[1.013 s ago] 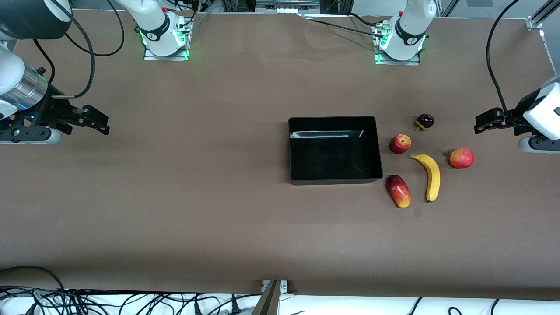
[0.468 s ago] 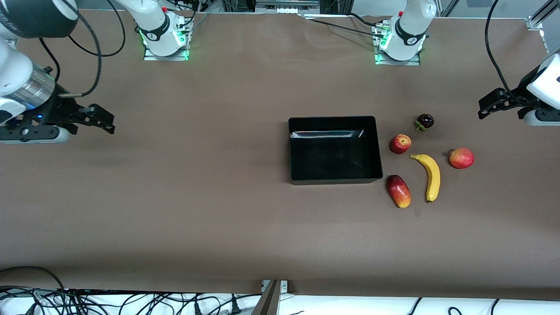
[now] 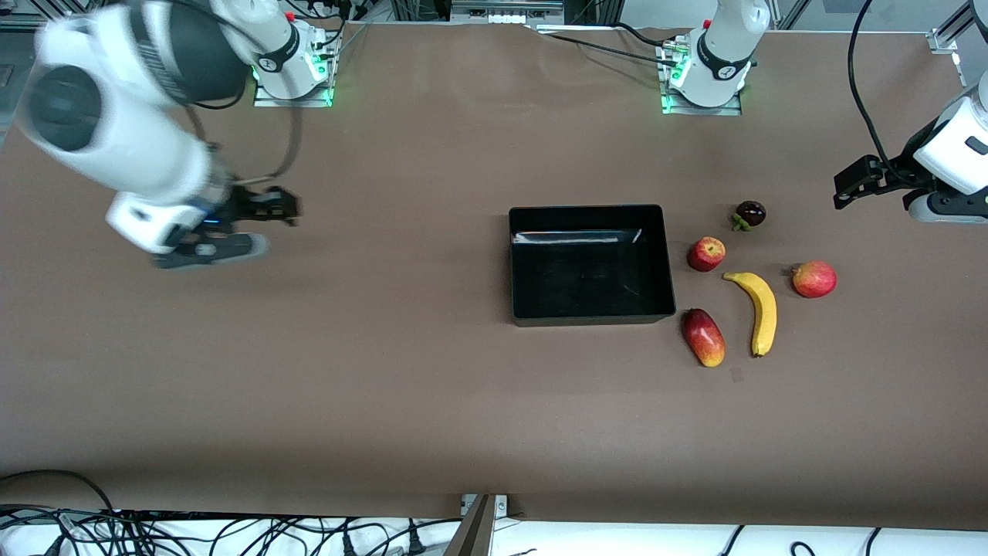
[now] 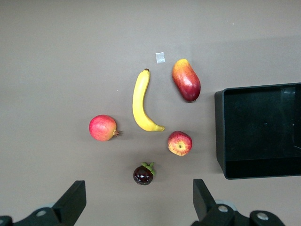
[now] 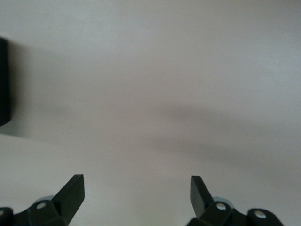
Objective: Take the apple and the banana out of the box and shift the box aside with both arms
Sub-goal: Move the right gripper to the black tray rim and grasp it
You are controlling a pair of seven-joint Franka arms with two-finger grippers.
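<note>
A: Shallow glossy black plastic box (image 3: 591, 264) sits empty mid-table; long curved yellow banana (image 3: 759, 310) and small red apple (image 3: 706, 253) lie beside it, toward the left arm's end. Unloading looks done.

B: Next, both grip its walls. Right gripper (image 3: 272, 208) spread over bare brown table (image 3: 386, 386); left gripper (image 3: 855, 181) spread near the fruits. Room lies toward the right arm's end.

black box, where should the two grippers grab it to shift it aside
By the two short end walls of the box, one open gripper dropping onto each from above: left gripper on the fruit-side wall, right gripper on the other. The upright rims are thin and it is empty.
</note>
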